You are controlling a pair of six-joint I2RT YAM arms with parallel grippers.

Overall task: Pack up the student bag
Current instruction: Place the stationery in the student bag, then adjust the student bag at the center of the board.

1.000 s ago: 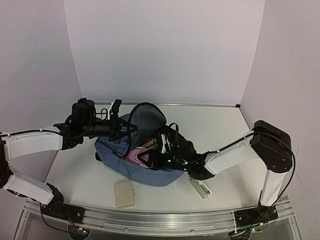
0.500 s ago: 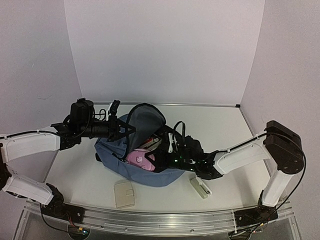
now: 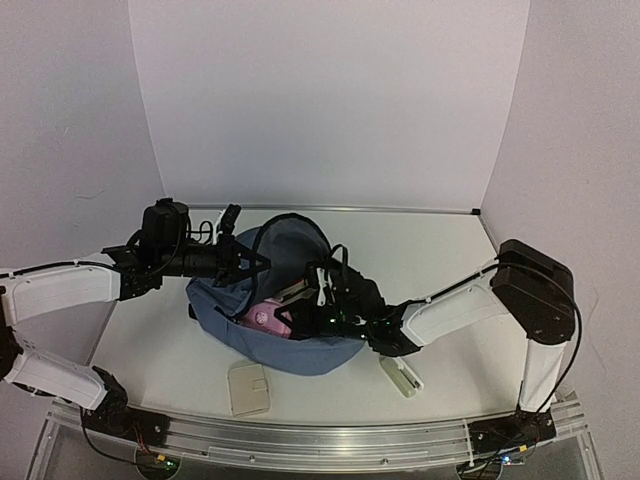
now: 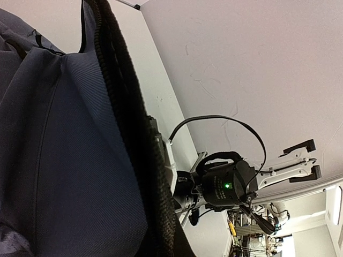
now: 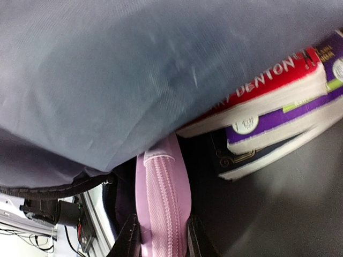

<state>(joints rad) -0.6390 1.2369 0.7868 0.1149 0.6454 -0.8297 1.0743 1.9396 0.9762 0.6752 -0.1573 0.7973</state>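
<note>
The student bag (image 3: pixel 300 350), slate blue, lies open in the middle of the table with its flap (image 3: pixel 295 238) raised. My left gripper (image 3: pixel 256 262) is shut on the zipper edge (image 4: pixel 134 139) of that flap and holds it up. My right gripper (image 3: pixel 292 318) reaches into the opening from the right. In the right wrist view, the right gripper (image 5: pixel 163 238) has a finger on each side of a pink pencil case (image 5: pixel 161 198) and is shut on it. The pencil case (image 3: pixel 262 318) sits just inside the bag's mouth. A red book (image 5: pixel 268 75) and a purple book (image 5: pixel 289 115) lie stacked inside.
A small beige flat item (image 3: pixel 248 388) lies on the table in front of the bag. A small white oblong item (image 3: pixel 402 376) lies at the front right, beside the right forearm. White walls close in the table at the back and on both sides.
The right gripper drew back to the right, then pushed left again into the bag, its jaws narrowing onto the pink pencil case. The left arm kept the flap up.
</note>
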